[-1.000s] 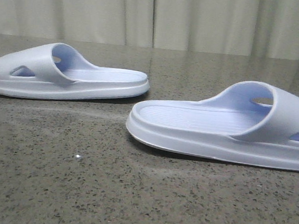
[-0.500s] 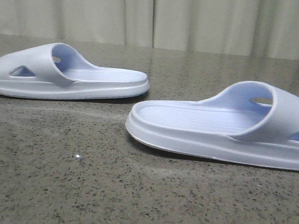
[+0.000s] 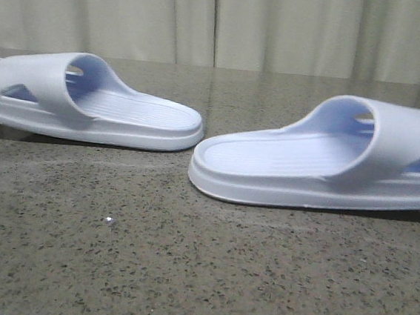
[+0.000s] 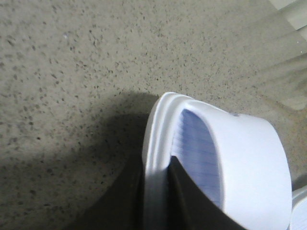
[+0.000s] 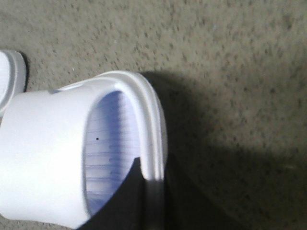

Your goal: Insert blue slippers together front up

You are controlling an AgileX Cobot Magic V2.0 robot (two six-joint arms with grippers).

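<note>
Left gripper (image 4: pixel 156 201) clamped on left slipper (image 3: pixel 89 101) rim; right gripper (image 5: pixel 148 201) clamped on right slipper (image 3: pixel 321 164) rim. Both slippers over the table (image 3: pixel 184 274), heel ends near each other, apart.

Two blue slippers, each tipped up at one end on my table view.

I see the left slipper (image 3: pixel 88 105) with its strap end raised off the surface and its open end pointing toward the middle; the right slipper (image 3: pixel 328 165) mirrors it, strap end lifted, open end toward the left one. They sit near each other, tips apart, not touching. Both are pale lavender-blue foam with ribbed footbeds and triangular cut-outs in the wide straps.
</note>
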